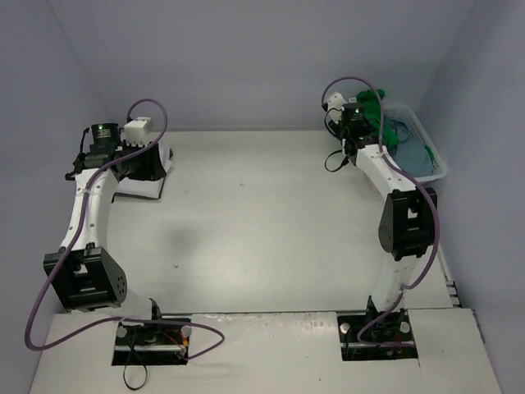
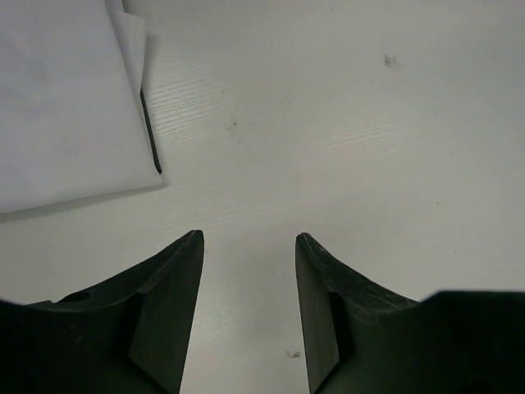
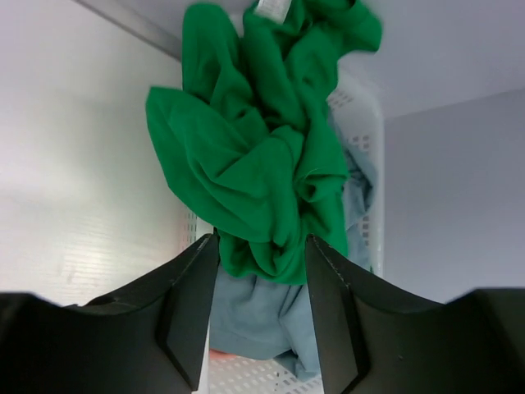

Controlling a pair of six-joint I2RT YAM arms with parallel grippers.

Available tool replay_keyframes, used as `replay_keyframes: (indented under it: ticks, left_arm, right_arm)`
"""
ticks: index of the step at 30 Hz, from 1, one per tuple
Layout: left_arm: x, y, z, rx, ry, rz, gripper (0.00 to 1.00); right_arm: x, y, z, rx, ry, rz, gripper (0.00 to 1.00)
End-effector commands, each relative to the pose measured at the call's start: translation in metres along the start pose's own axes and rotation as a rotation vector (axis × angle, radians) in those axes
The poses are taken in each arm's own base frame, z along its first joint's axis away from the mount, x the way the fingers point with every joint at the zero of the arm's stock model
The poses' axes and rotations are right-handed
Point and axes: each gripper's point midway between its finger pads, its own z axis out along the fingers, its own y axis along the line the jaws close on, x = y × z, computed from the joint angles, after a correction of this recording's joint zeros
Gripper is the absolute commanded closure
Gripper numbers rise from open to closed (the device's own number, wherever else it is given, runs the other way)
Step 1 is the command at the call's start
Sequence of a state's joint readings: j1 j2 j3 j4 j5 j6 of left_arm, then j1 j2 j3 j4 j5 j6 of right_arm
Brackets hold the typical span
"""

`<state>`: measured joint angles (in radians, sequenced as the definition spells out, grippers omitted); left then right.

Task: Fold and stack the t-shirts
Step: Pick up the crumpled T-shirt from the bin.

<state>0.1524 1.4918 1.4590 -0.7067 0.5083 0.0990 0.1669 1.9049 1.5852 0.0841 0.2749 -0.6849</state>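
Observation:
A folded white t-shirt (image 2: 66, 107) lies at the back left of the table (image 1: 262, 222), with a thin dark grey edge (image 2: 151, 135) of another t-shirt showing under it. My left gripper (image 2: 250, 236) hangs open over bare table just right of that stack (image 1: 141, 187). In the white slotted basket (image 1: 435, 160) a crumpled bright green t-shirt (image 3: 254, 164) is heaped on a dusty blue-grey one (image 3: 254, 320). My right gripper (image 3: 262, 238) is over the basket, jaws open, with the lower fold of the green t-shirt (image 1: 373, 107) just past its tips.
The basket stands in the back right corner against the walls, its rim (image 3: 365, 131) close to my right fingers. Pale walls close in the table at the back and on both sides. Cables loop off both arms.

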Motion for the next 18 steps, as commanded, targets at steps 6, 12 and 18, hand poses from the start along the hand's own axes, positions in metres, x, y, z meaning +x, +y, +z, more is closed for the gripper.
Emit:
replay_keyframes:
  ticks: [6,12,18]
  left_arm:
    - [-0.031,-0.006,-0.021,-0.008,-0.13,0.058,0.57]
    - [-0.029,-0.004,-0.013,-0.001,-0.116,0.038,0.57]
    - [-0.03,-0.003,-0.014,-0.01,-0.118,0.031,0.57]
  right_arm:
    - [0.016,-0.034,0.034,0.107,0.036,0.024,0.52]
    - [0.039,-0.028,0.054,0.088,0.081,0.033,0.59]
    - [0.045,-0.023,0.051,0.038,0.084,0.074,0.98]
